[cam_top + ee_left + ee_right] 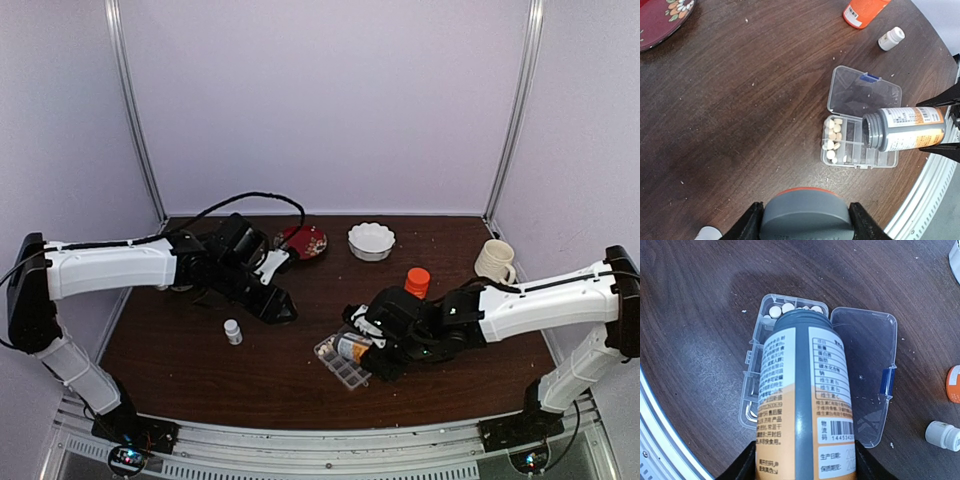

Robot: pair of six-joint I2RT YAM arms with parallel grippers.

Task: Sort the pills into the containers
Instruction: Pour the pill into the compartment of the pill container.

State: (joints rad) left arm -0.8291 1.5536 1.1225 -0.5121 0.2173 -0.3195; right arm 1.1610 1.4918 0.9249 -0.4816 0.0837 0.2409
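Sideways bottle above pill box

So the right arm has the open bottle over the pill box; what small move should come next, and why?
Probably tip the bottle so its mouth dips slightly. The right gripper holds it about level over the pill box, its mouth above cells that look empty, while pills lie mostly in the end cells. The left gripper just holds the cap.

Soft, even light, all views sharp.
Pale sheen on the table, glints on the pill box, blurry shadow beside the bottle.
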